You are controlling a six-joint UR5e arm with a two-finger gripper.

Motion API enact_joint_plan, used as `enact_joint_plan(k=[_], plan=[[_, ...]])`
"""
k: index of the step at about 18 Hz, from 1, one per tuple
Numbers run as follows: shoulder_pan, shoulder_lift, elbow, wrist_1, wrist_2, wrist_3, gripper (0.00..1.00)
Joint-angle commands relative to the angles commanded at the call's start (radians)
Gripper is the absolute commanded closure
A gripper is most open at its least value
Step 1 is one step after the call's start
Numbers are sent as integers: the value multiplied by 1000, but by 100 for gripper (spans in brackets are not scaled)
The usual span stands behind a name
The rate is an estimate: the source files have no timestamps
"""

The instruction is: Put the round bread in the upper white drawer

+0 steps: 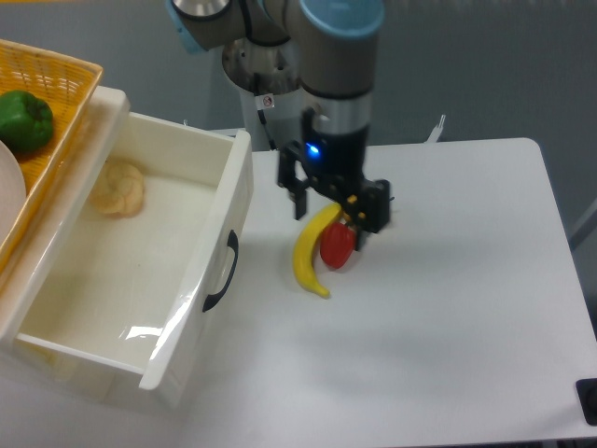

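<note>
With the round bread lying inside the upper white drawer near its back left corner, the gripper hangs empty, jaws spread, above the banana and red pepper, suggesting it is lining up to pick the next item.

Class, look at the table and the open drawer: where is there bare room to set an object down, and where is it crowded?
Bare: the table in front of and right of the banana, and the upper white drawer floor in front of the round bread. Crowded: the claw hangs over the banana and red pepper.
</note>
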Motion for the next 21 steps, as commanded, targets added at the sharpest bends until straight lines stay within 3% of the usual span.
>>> enact_joint_plan(k=[7,13,21], plan=[[55,-113,5,-32,24,158,0],[106,-235,80,-69,64,285,0],[117,-330,150,-63,72,298,0]])
